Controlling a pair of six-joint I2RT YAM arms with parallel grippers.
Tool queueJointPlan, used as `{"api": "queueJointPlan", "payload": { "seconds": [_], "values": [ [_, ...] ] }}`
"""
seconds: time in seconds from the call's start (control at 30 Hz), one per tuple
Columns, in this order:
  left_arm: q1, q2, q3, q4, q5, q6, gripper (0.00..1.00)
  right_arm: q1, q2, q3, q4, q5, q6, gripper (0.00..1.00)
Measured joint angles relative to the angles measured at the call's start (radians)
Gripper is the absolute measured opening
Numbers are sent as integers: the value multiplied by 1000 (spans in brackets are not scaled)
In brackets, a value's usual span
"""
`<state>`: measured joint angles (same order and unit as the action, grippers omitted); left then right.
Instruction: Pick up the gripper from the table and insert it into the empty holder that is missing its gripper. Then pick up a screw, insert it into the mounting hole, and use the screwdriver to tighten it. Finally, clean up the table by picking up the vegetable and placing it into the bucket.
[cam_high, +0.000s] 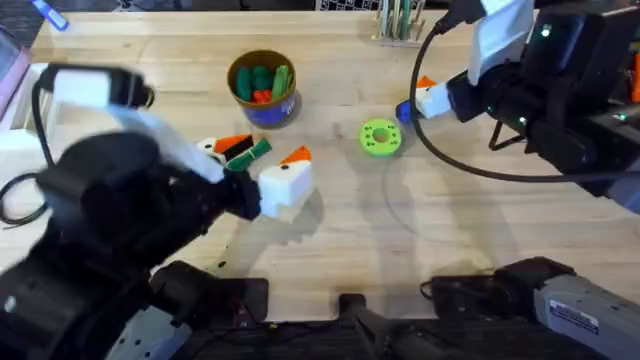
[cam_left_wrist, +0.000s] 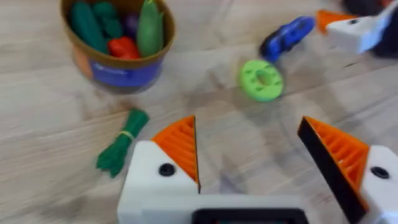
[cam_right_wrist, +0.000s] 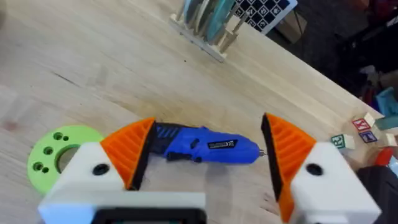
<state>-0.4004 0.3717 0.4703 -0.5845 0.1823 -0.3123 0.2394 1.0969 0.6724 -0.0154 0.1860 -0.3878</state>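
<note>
So, rough status, going by how things are lying right now:

Left gripper (cam_left_wrist: 249, 168): being held wide open, nothing between the pads, hovering near the vegetable (cam_left_wrist: 119, 143).

Vegetable: lying on the table (cam_high: 480, 240) just beside the bucket (cam_high: 264, 88), not yet being picked up.

Right gripper (cam_right_wrist: 205, 155): also being held open, straddling the screwdriver (cam_right_wrist: 208, 146) without gripping it.

Progress: cleanup looks like what's being worked on; the vegetable drop into the bucket is still left.
</note>
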Motion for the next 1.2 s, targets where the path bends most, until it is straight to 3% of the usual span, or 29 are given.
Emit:
{"api": "queueJointPlan", "payload": {
  "seconds": [0.23,0.5,0.7,0.9,1.2],
  "values": [
    [0,361,126,-18,-85,130,985,0,0,0,-1,0,3,991],
    [8,531,127,-18,-150,213,985,0,0,0,-30,0,4,991],
    [103,639,148,-39,-157,269,985,0,0,0,-30,0,7,992],
    [190,775,204,-32,-157,382,986,0,0,0,-31,0,7,991],
    [208,946,207,-21,-157,471,985,0,0,0,-53,0,7,991]
  ]
}}
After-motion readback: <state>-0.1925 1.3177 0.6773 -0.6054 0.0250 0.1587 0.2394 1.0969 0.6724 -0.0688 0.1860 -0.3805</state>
